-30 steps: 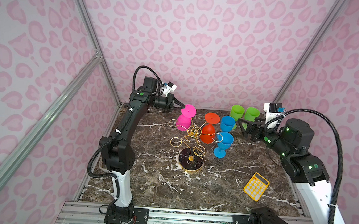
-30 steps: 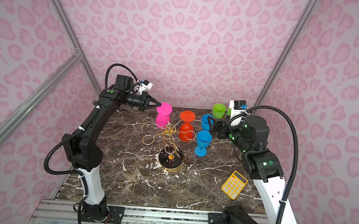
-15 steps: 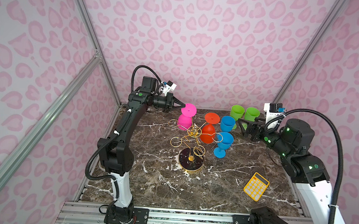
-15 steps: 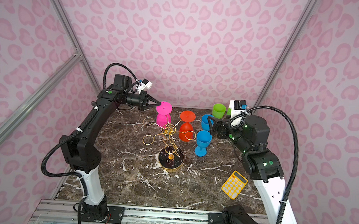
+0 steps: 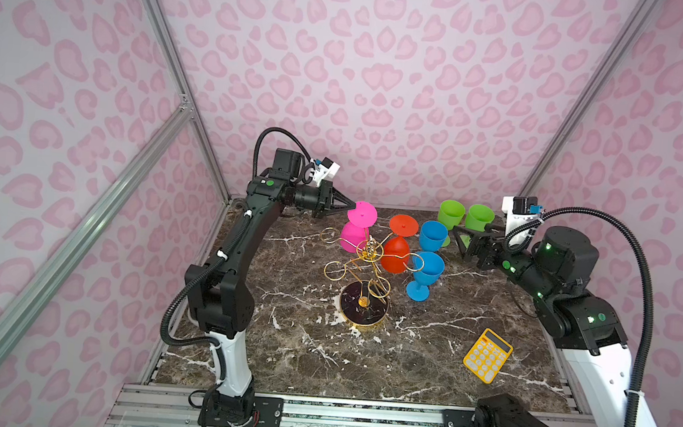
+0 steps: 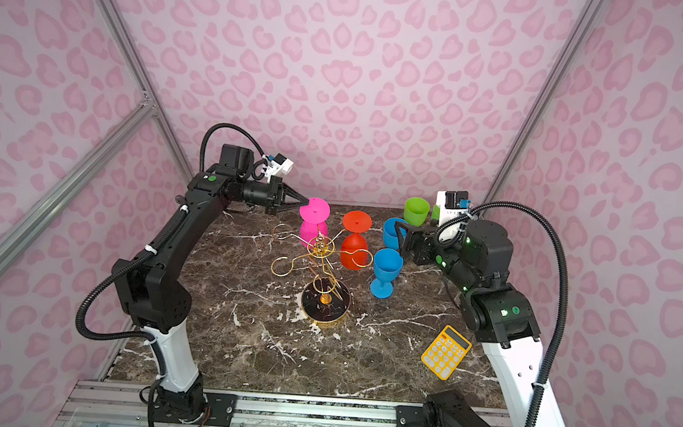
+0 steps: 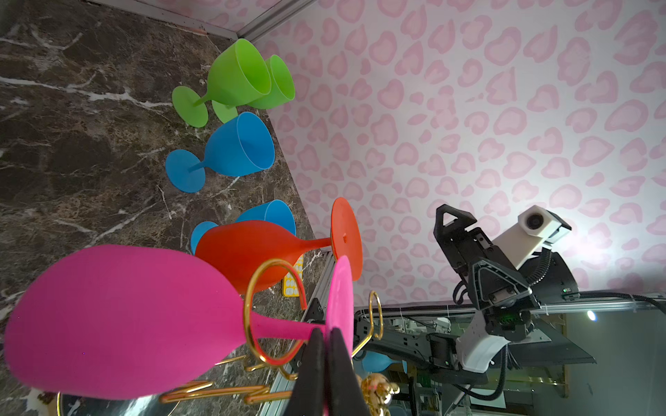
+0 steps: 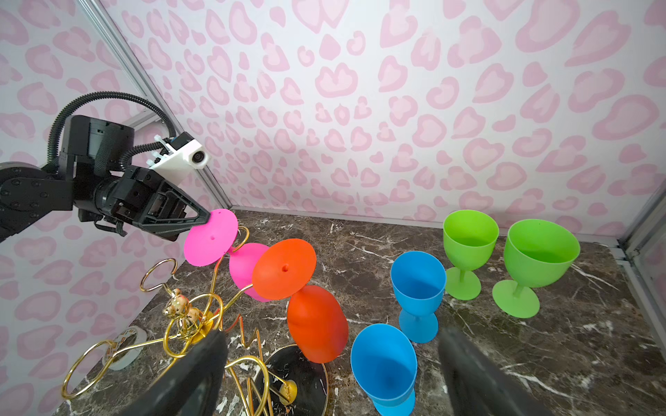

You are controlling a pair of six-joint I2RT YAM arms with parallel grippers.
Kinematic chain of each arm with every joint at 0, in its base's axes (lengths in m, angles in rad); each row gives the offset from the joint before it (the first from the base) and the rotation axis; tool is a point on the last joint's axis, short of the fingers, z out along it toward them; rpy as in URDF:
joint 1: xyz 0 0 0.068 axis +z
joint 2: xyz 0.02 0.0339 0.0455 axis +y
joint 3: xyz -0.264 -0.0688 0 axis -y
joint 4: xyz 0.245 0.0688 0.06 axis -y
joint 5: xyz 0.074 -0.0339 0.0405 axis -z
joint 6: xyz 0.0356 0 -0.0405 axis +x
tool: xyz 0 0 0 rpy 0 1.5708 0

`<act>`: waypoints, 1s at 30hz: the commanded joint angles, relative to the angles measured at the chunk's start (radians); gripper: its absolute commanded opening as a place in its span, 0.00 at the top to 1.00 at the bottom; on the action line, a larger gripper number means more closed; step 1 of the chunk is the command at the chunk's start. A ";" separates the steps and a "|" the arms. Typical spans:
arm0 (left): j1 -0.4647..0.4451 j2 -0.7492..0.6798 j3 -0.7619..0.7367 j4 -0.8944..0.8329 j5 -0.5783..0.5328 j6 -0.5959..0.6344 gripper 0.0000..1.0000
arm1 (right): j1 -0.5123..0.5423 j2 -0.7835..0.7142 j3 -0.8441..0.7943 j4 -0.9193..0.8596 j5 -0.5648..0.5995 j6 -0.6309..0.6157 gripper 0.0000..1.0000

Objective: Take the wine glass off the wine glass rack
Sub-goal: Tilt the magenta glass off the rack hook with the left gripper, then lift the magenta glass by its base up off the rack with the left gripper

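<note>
A pink wine glass (image 5: 352, 236) (image 6: 313, 232) hangs upside down in a loop of the gold wire wine glass rack (image 5: 363, 262) (image 6: 320, 248). Its stem passes through the loop (image 7: 248, 313). My left gripper (image 5: 351, 204) (image 6: 306, 200) (image 7: 326, 333) (image 8: 207, 216) is shut on the edge of the glass's round pink foot (image 8: 211, 237). A red wine glass (image 5: 395, 254) (image 8: 317, 324) hangs upside down from another loop. My right gripper (image 5: 460, 240) (image 6: 402, 236) (image 8: 331, 345) is open and empty, right of the rack, over the blue glasses.
Two blue glasses (image 5: 427, 267) (image 5: 433, 235) and two green glasses (image 5: 451, 215) (image 5: 479, 219) stand upright on the marble top, right of the rack. A yellow calculator (image 5: 487, 355) lies front right. The rack's black round base (image 5: 364, 304) sits mid-table. Pink walls enclose the back and sides.
Hardly anything: the left arm's elbow has shifted a touch while its gripper stays shut on the pink foot. The right arm has not moved.
</note>
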State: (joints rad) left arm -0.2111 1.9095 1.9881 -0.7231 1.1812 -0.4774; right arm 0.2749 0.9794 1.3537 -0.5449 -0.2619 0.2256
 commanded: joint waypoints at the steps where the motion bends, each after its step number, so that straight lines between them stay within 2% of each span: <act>1: -0.006 -0.016 -0.007 0.027 0.023 0.008 0.97 | 0.000 0.001 0.010 0.023 -0.004 0.005 0.07; 30: -0.040 -0.032 -0.039 0.031 0.038 0.023 0.98 | 0.004 0.011 0.020 0.031 -0.010 0.016 0.07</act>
State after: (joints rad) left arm -0.2497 1.8866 1.9434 -0.7033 1.1900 -0.4686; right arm 0.2783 0.9901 1.3708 -0.5446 -0.2653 0.2428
